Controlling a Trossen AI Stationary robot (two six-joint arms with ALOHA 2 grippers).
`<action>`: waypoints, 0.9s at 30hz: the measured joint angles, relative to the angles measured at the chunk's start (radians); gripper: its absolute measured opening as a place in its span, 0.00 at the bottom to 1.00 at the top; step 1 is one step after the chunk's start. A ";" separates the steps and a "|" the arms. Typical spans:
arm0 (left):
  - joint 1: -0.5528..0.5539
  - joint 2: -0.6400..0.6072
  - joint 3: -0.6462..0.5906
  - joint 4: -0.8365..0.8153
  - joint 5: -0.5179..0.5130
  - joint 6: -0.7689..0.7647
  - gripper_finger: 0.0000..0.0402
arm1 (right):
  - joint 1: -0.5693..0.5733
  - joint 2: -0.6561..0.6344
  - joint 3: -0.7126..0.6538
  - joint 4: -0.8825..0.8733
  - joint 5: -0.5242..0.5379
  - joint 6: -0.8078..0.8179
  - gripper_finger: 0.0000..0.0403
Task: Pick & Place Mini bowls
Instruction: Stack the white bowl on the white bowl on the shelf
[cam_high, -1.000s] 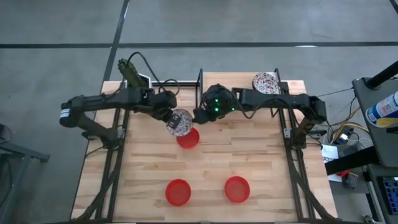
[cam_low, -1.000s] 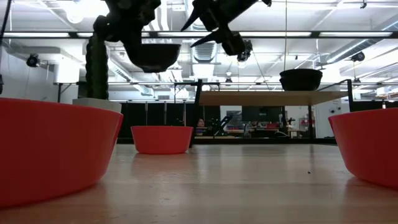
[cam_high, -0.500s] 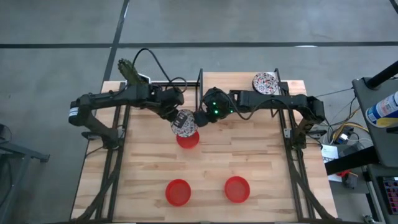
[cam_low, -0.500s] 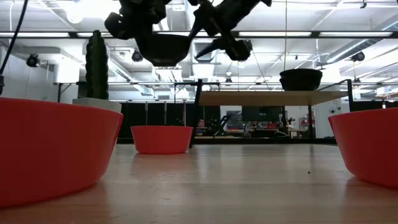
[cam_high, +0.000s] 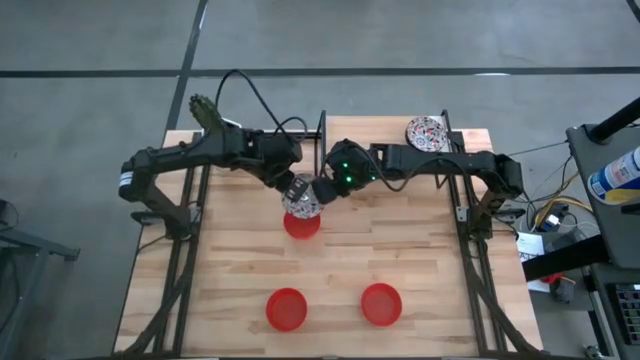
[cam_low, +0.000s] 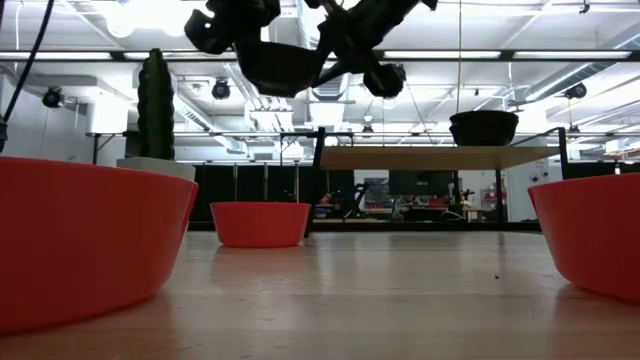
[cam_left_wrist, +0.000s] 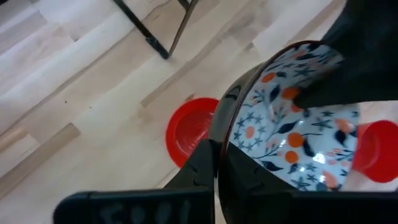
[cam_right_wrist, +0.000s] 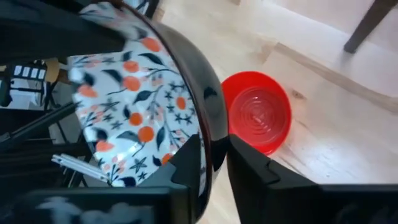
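1. Floral bowl (cam_high: 303, 198) up in the air over a red bowl (cam_high: 302, 224), partly hidden by both pincers.
2. Left gripper (cam_high: 291, 190) and right gripper (cam_high: 322, 192) each clamped on its rim.
3. Wooden table (cam_high: 420, 250), big hall behind.

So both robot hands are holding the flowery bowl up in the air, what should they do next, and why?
Probably the left gripper should let go. The flowery bowl hangs above the table over a red bowl, and each wrist view shows fingers pinching its rim, the right gripper on the other side. That looks like a handover; one must release.
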 joint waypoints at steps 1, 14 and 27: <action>0.000 0.000 0.005 0.002 -0.001 -0.004 0.02 | -0.001 0.001 0.000 -0.003 0.001 0.000 0.12; -0.002 -0.014 0.042 0.117 0.012 0.119 0.32 | 0.002 0.004 -0.002 -0.002 -0.028 -0.063 0.02; -0.001 -0.110 0.040 0.227 -0.077 0.220 0.41 | -0.050 -0.020 0.071 -0.239 -0.100 -0.119 0.02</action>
